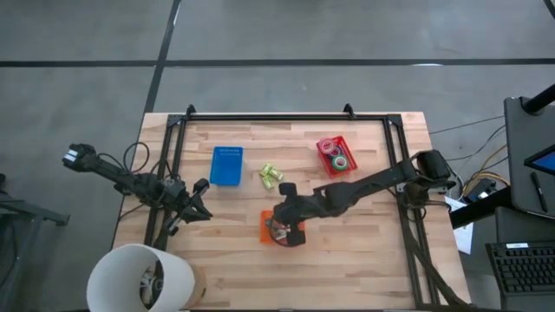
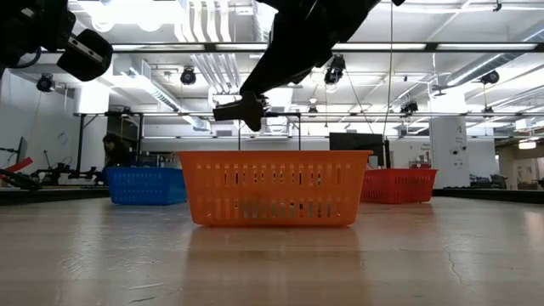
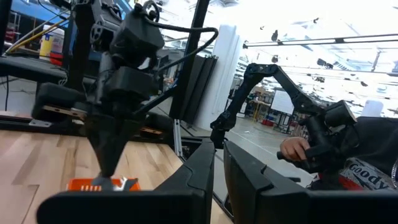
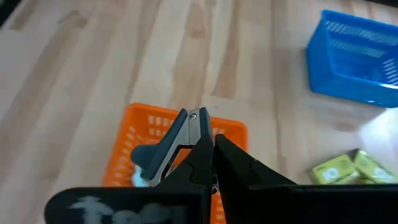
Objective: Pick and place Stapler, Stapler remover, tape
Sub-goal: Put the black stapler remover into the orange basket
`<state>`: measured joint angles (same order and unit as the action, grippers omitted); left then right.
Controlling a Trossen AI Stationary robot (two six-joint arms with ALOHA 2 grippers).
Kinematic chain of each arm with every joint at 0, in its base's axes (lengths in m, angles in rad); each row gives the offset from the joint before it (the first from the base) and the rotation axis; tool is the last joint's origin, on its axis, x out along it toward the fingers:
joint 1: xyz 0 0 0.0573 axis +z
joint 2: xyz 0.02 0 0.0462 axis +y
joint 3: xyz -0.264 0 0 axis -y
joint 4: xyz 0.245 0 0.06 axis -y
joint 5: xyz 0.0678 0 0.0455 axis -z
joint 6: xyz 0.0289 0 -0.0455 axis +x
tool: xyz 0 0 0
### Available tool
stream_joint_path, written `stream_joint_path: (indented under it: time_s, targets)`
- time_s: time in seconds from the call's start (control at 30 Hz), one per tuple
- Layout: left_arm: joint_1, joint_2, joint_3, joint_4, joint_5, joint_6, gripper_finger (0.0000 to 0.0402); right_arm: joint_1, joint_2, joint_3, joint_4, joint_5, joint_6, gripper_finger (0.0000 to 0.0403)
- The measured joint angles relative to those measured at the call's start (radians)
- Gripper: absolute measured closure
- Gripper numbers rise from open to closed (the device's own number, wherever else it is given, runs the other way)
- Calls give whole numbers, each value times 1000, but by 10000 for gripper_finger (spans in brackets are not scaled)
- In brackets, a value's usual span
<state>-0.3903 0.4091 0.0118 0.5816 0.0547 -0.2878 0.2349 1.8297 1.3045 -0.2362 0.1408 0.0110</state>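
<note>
Our right gripper (image 4: 208,146) hangs over the orange basket (image 1: 270,227), its fingers pressed together on a staple remover (image 4: 168,149), a grey-handled tool with metal jaws that pokes out beyond the fingertips. In the right wrist view the staple remover sits above the basket's open top, and we cannot tell whether it touches the rim. From the low view we see the same tool (image 2: 242,108) held in the air, clear of the basket (image 2: 274,187), with the right arm slanting down from above.

Our left gripper (image 1: 198,201) waits near the left side of the wooden table (image 1: 364,260), apart from every basket. Its fingers (image 3: 199,180) stand close together with only a narrow gap, and we see nothing between them.

The tape rolls (image 1: 334,154) lie in the red basket (image 1: 344,146) toward the far right of the table; a red-pink one and a green one show there. The blue basket (image 1: 226,165) stands at the far left, and we cannot make out anything inside it. Between the blue and red baskets lie a few small yellow-green boxes (image 1: 271,176) on the bare wood, close together. A round white bucket (image 1: 139,277) sits at the near left corner. We cannot pick out a stapler in any view.

In the left wrist view a person's hand (image 3: 293,148) shows in the room beyond the table.
</note>
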Motion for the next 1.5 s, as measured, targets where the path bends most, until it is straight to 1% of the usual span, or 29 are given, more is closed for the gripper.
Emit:
stream_joint_path:
  time_s: [0.07, 0.27, 0.53, 0.83, 1.0, 1.4, 1.5]
  targets:
    - [0, 0, 0, 0, 0, 0, 362, 6, 0, -3, 0, -16, 2, 394]
    - [0, 0, 0, 0, 0, 0, 362, 6, 7, -30, 1, -10, 35, 394]
    - [0, 0, 0, 0, 0, 0, 362, -13, 7, -83, 94, -8, 42, 394]
    - [0, 0, 0, 0, 0, 0, 362, -14, 6, -132, 119, -9, 45, 394]
    - [0, 0, 0, 0, 0, 0, 362, -23, 7, -160, 162, -8, 78, 394]
    - [0, 0, 0, 0, 0, 0, 362, -24, 6, -206, 258, -10, 96, 394]
    - [0, 0, 0, 0, 0, 0, 362, -26, 6, -213, 282, -5, 125, 394]
